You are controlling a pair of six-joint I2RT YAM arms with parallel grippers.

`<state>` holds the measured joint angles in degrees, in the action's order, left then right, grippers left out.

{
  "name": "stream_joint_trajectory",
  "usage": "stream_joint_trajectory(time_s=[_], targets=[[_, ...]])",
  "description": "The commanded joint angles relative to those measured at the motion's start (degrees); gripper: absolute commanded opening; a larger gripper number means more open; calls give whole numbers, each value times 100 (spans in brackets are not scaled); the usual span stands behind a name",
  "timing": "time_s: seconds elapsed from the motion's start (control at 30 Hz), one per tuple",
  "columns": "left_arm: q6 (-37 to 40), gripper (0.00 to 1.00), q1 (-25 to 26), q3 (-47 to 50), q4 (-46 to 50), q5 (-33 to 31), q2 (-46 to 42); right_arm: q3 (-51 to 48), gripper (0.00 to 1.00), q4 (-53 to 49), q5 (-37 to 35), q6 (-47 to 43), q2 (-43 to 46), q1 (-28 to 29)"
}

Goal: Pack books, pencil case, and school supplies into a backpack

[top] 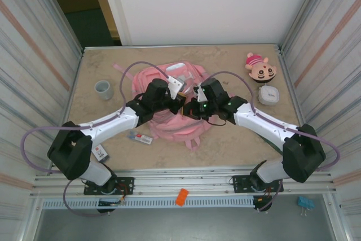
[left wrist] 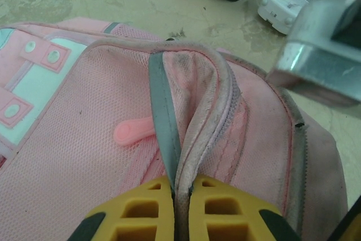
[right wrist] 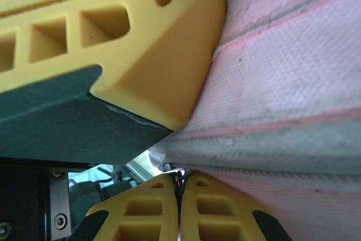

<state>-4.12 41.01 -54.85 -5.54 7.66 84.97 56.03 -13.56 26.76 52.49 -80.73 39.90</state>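
Backpack (top: 145, 80) flat at mid-table, long axis running far to near, pinched by both arms.
Left gripper (left wrist: 181, 185) clamps a grey-edged fold; right gripper (right wrist: 179, 184) is closed on fabric just beside it. Bare table (top: 237, 145) lies all around; grey cup (top: 103, 88), plush head (top: 260, 67), white box (top: 269, 95) and school supplies (top: 140, 137) sit apart.

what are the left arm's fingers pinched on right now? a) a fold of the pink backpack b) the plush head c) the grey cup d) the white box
a: in the left wrist view the yellow left fingers meet shut on a raised fold of the backpack, right beside its grey strip.
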Motion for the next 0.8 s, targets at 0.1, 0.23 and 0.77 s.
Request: stream_joint_trajectory(time_s=[0.1,0.23,0.77], targets=[[105,4,65,-301,-1063,99,-104,-75,15,205,367,206,217,178],[457,4,33,-155,-1078,374,-254,-140,39,-33,260,220,480,-73],[1582,4,-495,64,-1127,2643,-376,-347,60,511,499,1157,760,-1259]])
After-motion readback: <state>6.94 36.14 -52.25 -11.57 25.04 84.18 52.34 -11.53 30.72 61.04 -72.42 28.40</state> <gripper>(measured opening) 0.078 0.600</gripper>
